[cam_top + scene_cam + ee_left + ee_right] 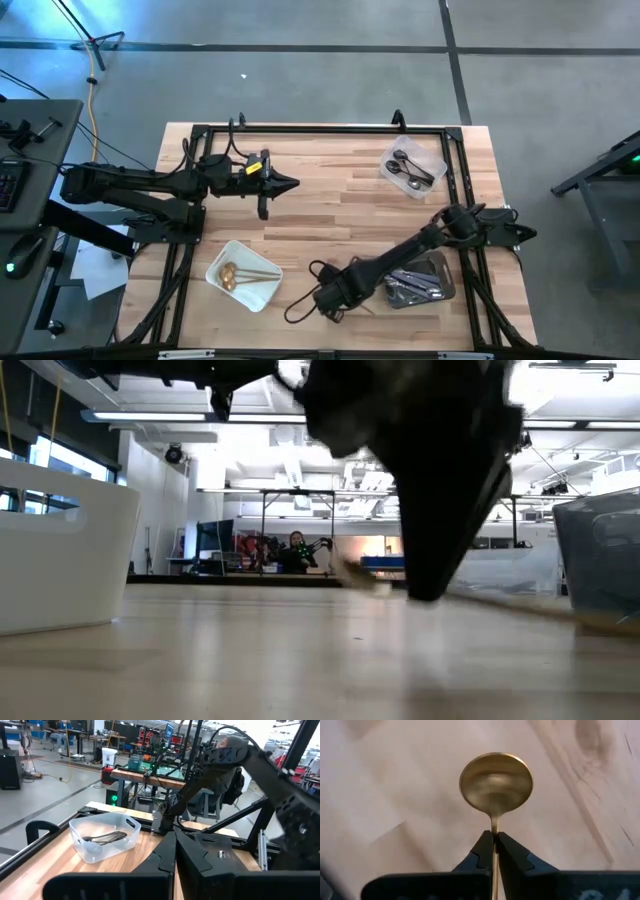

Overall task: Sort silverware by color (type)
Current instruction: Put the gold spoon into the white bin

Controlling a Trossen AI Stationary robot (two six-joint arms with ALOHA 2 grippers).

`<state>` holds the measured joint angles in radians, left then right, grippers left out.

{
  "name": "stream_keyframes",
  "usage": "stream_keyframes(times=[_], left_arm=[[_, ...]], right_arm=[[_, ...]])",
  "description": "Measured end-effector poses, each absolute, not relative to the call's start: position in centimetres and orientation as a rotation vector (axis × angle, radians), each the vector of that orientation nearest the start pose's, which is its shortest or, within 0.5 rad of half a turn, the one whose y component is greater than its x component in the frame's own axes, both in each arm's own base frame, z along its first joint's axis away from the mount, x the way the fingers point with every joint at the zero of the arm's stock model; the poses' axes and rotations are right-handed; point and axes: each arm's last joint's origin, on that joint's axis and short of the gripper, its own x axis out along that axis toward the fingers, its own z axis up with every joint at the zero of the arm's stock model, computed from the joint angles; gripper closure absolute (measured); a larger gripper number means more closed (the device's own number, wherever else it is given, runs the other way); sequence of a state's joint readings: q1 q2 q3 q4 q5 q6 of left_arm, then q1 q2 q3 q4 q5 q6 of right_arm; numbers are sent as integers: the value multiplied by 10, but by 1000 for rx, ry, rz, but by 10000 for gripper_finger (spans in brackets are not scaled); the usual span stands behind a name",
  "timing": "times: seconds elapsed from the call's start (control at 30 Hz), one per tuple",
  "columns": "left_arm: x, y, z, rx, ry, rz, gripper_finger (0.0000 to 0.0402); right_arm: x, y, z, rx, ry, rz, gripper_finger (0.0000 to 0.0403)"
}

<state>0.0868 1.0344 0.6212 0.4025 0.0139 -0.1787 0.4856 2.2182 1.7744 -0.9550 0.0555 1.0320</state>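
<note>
Gold spoon (495,783) pinched by its neck between the right gripper's (494,841) fingers, bowl jutting forward over bare wood of the table (390,785). Fingers narrowed onto the thin handle, gripping just behind the bowl.

From above, right gripper (327,297) low near the table's front edge, between the white tray (262,295) and the dark tray (441,262); spoon itself too small to make out there. Two more gold pieces (236,274) inside the white tray. Silver utensils (415,285) in the dark tray, just beside the right arm. Black spoons (410,170) in the clear tray (386,170) at the far right of the table.

Left gripper (287,184) well apart, hovering over the table's far left part, fingers pressed together and empty, as seen in its own wrist view (175,851). Same view also takes in the clear tray (80,827) with black spoons (104,839) inside, and the right arm beyond.

Low view: right gripper (428,585) a dark mass with its tip close to the tabletop, a thin gold handle (520,606) slanting out beside it; white tray wall (60,555) at one edge, dark tray (600,560) at the other. Person seated far back in the room (296,550).
</note>
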Motion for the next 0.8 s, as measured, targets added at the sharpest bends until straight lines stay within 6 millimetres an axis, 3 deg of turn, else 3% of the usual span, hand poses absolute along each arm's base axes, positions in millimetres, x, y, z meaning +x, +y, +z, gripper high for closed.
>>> stream_keyframes(times=[0.13, 0.27, 0.4, 0.53, 0.8], left_arm=[[229, 21, 286, -179, 5, 80, 401], [229, 21, 286, -179, 4, 84, 401], [229, 21, 286, -180, 4, 84, 401], [229, 21, 286, -180, 4, 84, 401], [229, 21, 286, -133, 4, 84, 401]], right_arm=[[389, 206, 192, 425, 1295, -271, 402], [389, 199, 233, 366, 1112, -207, 402], [373, 180, 264, 326, 990, -233, 402], [345, 148, 266, 372, 935, -242, 402], [290, 84, 256, 507, 509, -95, 403]])
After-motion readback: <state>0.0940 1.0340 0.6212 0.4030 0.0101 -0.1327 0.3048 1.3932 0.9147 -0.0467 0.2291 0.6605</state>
